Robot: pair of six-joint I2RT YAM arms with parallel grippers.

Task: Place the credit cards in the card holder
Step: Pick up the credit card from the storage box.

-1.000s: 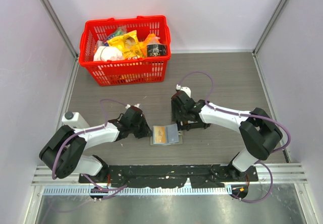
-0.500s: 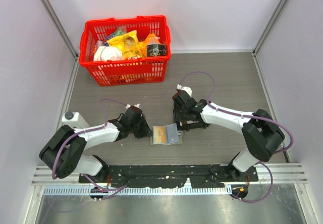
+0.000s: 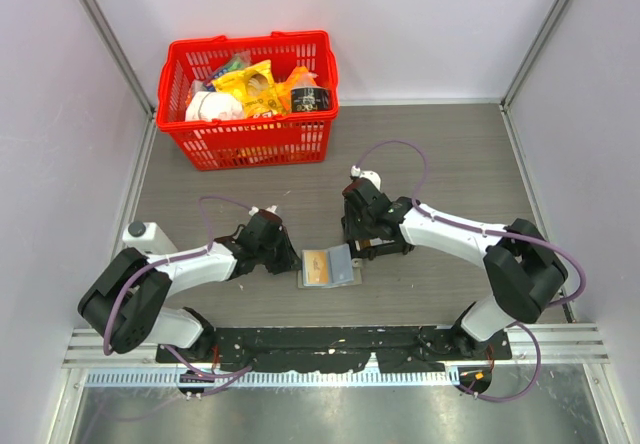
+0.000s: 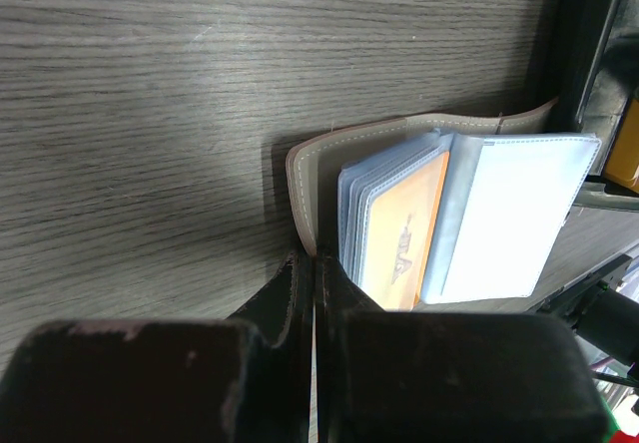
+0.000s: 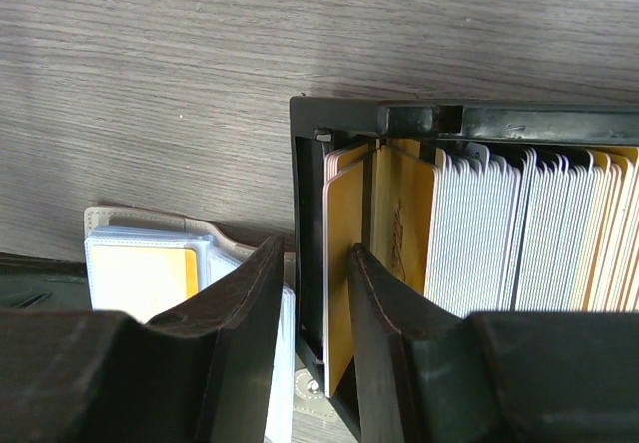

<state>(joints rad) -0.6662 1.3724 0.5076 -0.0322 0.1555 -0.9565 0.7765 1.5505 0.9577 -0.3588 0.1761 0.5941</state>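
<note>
The grey-beige card holder [image 3: 328, 267] lies open on the table between the arms, and a tan-orange card [image 4: 404, 233] shows in its pale blue pockets. My left gripper [image 3: 288, 260] is shut on the card holder's left flap [image 4: 300, 179], pinching its edge in the left wrist view [image 4: 314, 263]. My right gripper [image 3: 362, 247] hangs over a black tray [image 5: 449, 119] packed with upright credit cards [image 5: 479, 233], white and tan-orange. Its open jaws [image 5: 313, 253] straddle the tray's left wall and the first tan-orange card [image 5: 344, 263]. The right finger touches that card.
A red basket [image 3: 250, 139] full of packaged goods stands at the back left. Pale walls enclose the table on three sides. The card holder also shows at the lower left of the right wrist view [image 5: 140, 263], right beside the tray.
The right arm's elbow has drifted slightly to the right while its gripper stays over the tray. The left arm and the card holder have not moved.
</note>
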